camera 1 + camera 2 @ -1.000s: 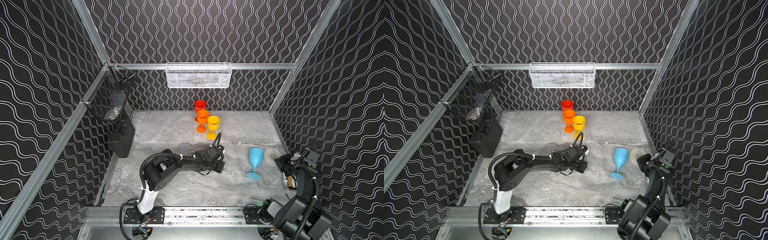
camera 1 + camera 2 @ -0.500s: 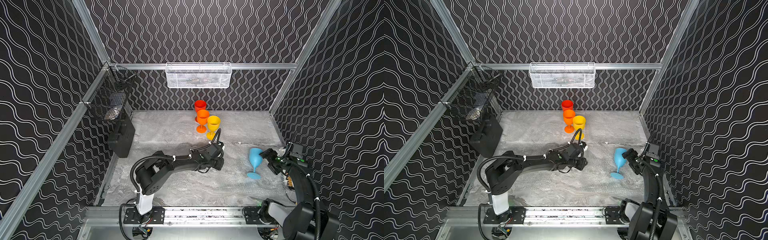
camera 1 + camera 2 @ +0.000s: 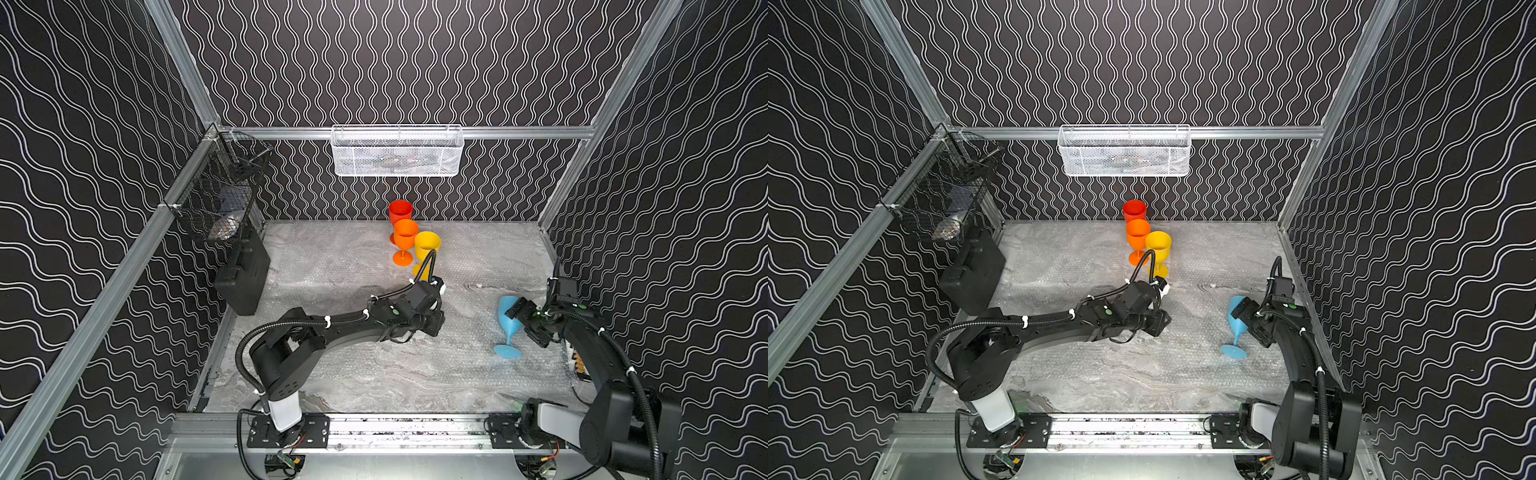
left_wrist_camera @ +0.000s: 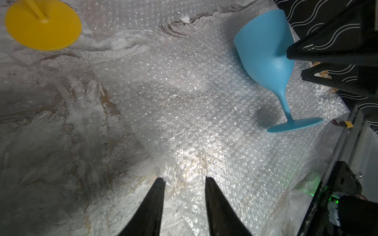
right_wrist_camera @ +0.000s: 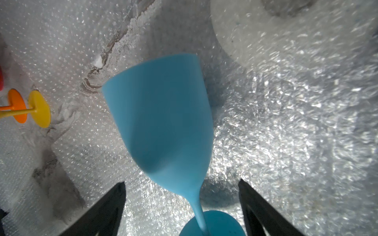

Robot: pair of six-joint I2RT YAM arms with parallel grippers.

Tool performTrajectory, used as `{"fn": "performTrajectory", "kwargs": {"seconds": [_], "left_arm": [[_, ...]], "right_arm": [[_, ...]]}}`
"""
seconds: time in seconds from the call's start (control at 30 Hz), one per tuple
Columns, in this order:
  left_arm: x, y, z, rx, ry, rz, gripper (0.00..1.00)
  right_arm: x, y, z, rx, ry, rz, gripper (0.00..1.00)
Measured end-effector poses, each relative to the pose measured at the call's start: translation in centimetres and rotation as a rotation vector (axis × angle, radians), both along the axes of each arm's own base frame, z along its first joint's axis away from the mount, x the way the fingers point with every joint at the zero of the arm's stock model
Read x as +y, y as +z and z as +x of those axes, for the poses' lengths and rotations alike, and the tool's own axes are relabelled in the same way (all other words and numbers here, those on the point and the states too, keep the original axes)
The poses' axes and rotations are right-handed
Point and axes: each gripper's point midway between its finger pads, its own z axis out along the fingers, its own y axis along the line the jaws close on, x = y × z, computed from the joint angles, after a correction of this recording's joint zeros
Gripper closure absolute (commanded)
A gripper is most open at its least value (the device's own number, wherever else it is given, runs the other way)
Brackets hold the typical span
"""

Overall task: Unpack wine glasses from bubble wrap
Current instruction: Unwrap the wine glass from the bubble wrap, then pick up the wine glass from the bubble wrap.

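Three wine glasses stand upright in a row at the back of the table: red (image 3: 400, 212), orange (image 3: 405, 235) and yellow (image 3: 427, 246). The light blue wine glass (image 3: 508, 318) (image 3: 1237, 318) lies on its side, on flat bubble wrap (image 4: 204, 112). My right gripper (image 3: 524, 324) (image 5: 182, 192) is open wide, its fingers either side of the stem and lower bowl (image 5: 163, 122). My left gripper (image 4: 185, 180) is open well above the bubble wrap (image 3: 436, 365) at mid-table, nothing between its fingers.
A black box (image 3: 245, 274) leans by the left wall under a black wire basket (image 3: 216, 203). A white mesh basket (image 3: 397, 151) hangs on the back wall. A pale round shape (image 5: 266, 30) lies under the wrap beyond the blue glass.
My right gripper swung in from the right edge to the blue glass and opened wide. My left gripper opened.
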Motion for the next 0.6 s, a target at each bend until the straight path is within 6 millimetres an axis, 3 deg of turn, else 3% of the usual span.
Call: {"fn": "performTrajectory", "kwargs": {"seconds": [0.6], "left_arm": [[0.8,0.4,0.6,-0.001,0.019,-0.005,0.62]], "right_arm": [[0.8,-2.7,2.0,0.056,0.065,-0.083,0.13]]}}
